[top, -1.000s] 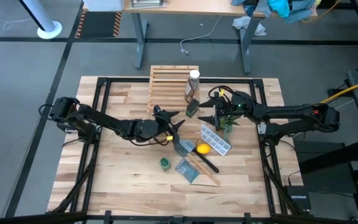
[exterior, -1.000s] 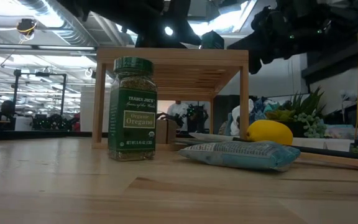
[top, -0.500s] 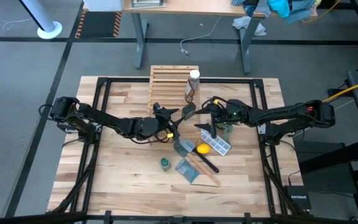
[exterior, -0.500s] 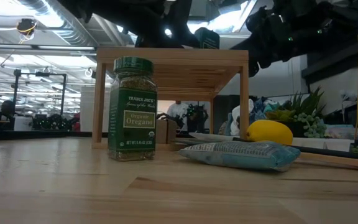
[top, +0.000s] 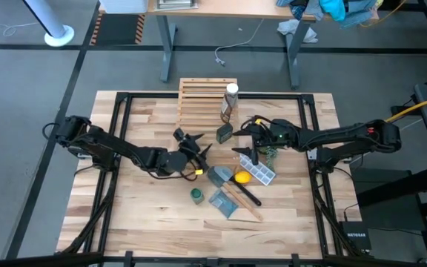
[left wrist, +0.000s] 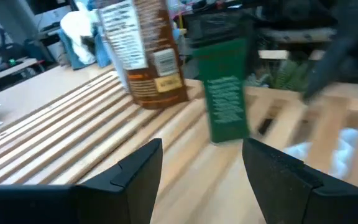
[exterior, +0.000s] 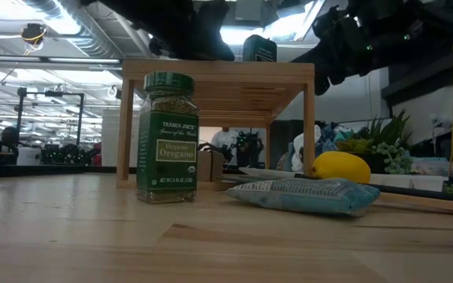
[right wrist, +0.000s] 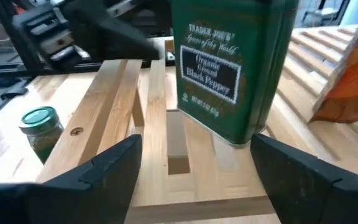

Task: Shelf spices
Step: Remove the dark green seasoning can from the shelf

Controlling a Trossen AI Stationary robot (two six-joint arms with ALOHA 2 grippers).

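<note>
- Now drawn back from the shelf: left claw, farther from the tin than half a second ago, fingers spread and gripping nothing.
- Seen past those fingers in the left wrist view: tin standing free on the slats, clear of both pads.
- Parked on the other side of the tin: right claw, in much the same place as half a second ago, also spread wide and empty, with the tin framed between its fingers but not touched.
- Upright at the shelf's front edge, near the white-capped bottle: the tin, which leaned with a dark claw close about it a moment earlier and now stands alone on top in the low view.
- Judged from that: tin delivered, two spices shelved.
- Left on the table, well apart from the shelf: green-lidded jar, likely next, nearer the left claw.
</note>
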